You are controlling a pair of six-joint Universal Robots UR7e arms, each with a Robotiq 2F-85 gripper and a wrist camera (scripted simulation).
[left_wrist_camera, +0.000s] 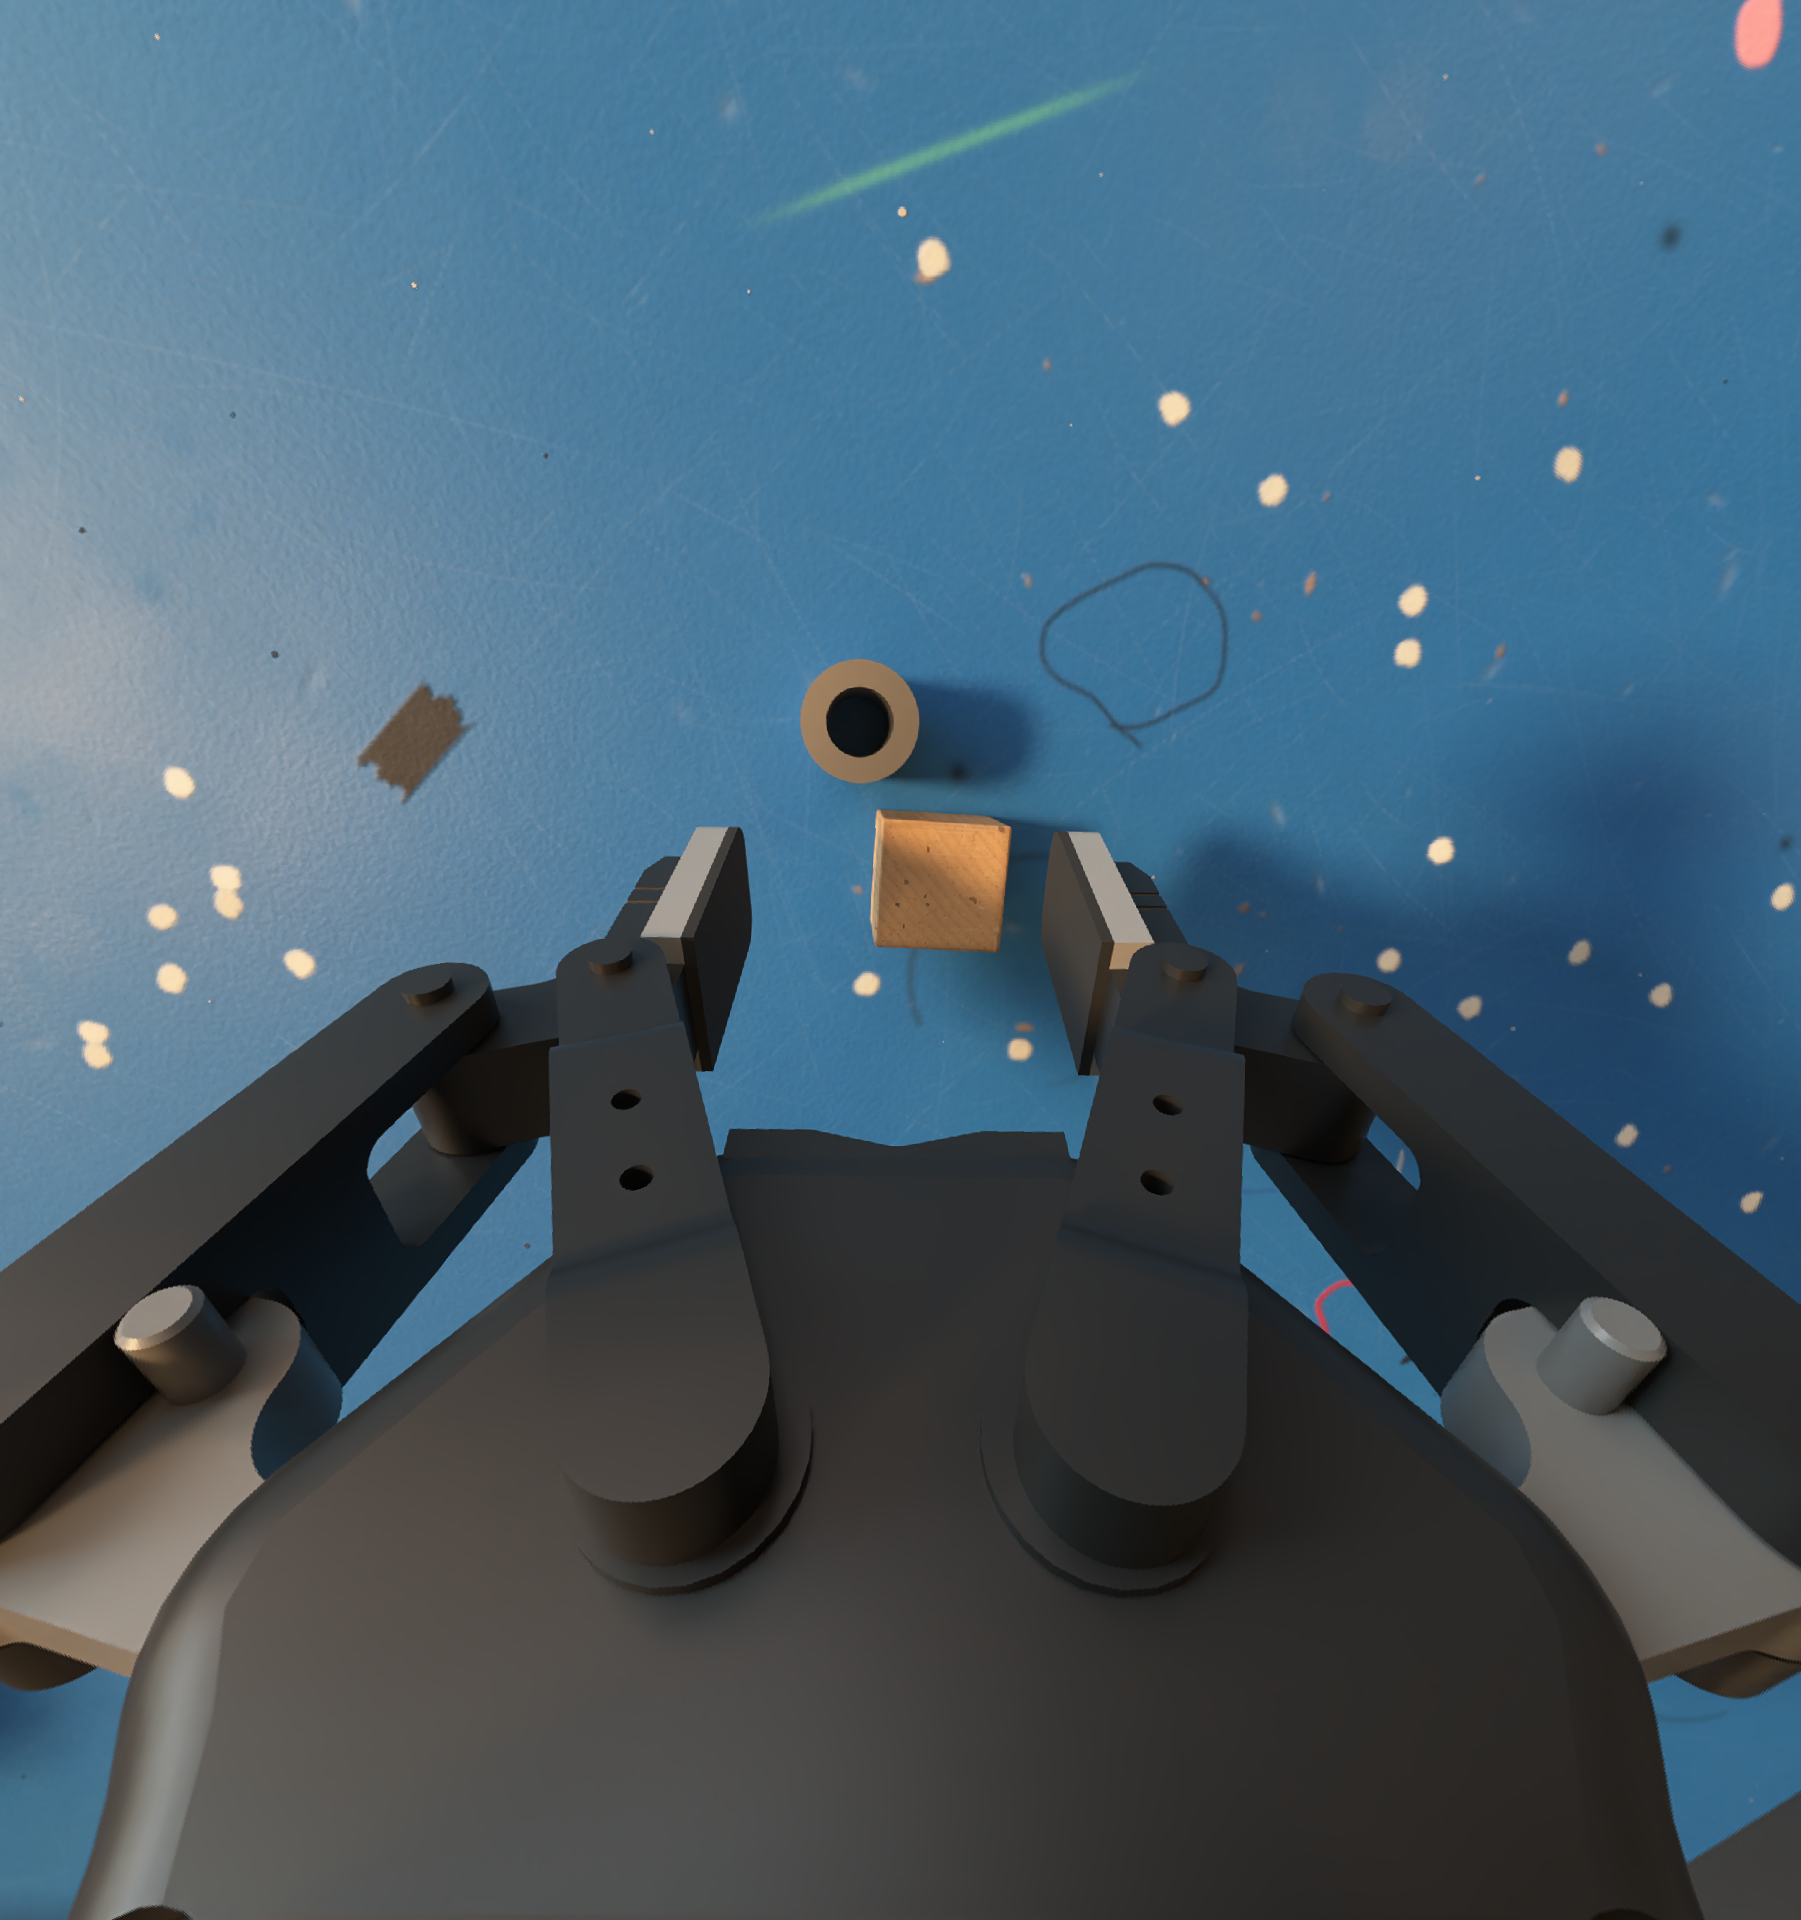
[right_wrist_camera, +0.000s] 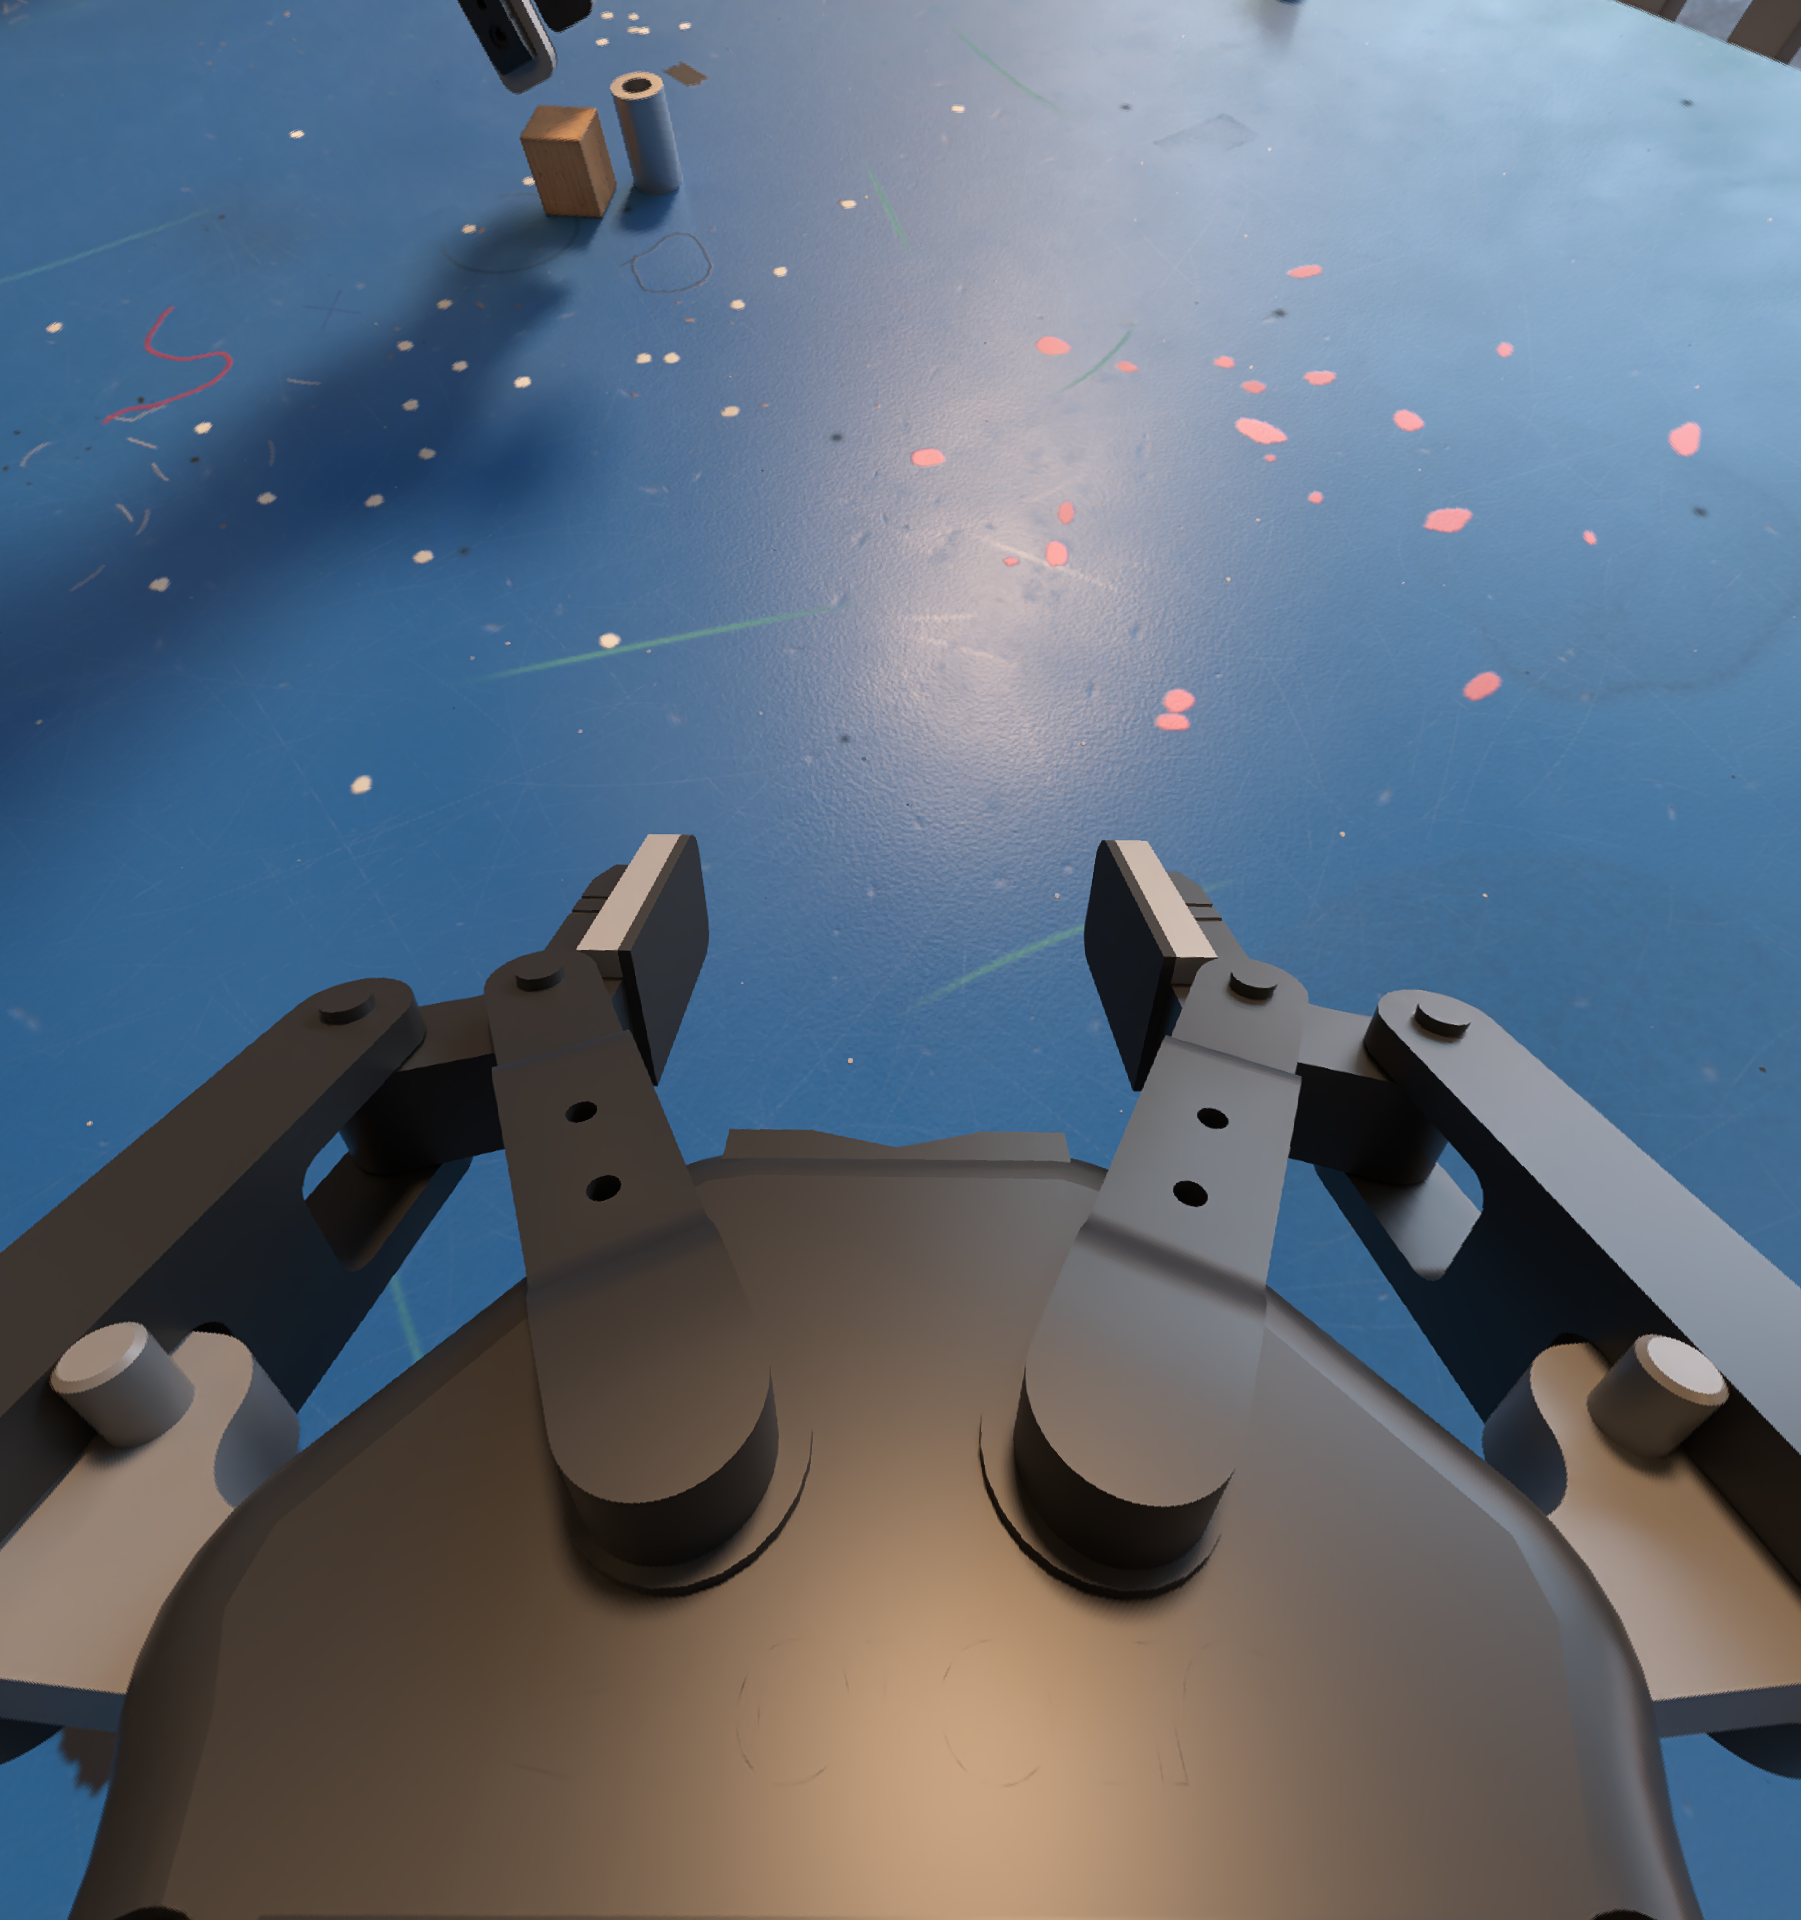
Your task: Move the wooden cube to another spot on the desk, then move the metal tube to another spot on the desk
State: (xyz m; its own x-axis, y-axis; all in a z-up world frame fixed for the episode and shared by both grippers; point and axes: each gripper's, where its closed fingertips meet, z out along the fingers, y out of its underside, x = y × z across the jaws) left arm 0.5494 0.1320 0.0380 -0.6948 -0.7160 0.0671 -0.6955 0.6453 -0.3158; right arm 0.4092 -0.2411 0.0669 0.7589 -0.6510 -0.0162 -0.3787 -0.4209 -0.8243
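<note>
- The left gripper hangs above the blue desk looking almost straight down, its jaws spread wide and holding nothing.
- The wooden cube sits on the desk between the two pads, nearer the right-hand one — apart from both. By my reading the first grasp has not begun, so neither move looks done.
- The metal tube stands upright just beyond the cube, close beside it but not touching as far as I can tell; its turn comes second.
- In the right wrist view the cube and tube stand far off at the top left, under a part of the other gripper.
- The right gripper is also spread open and empty — well apart from both objects, over bare desk.
</note>
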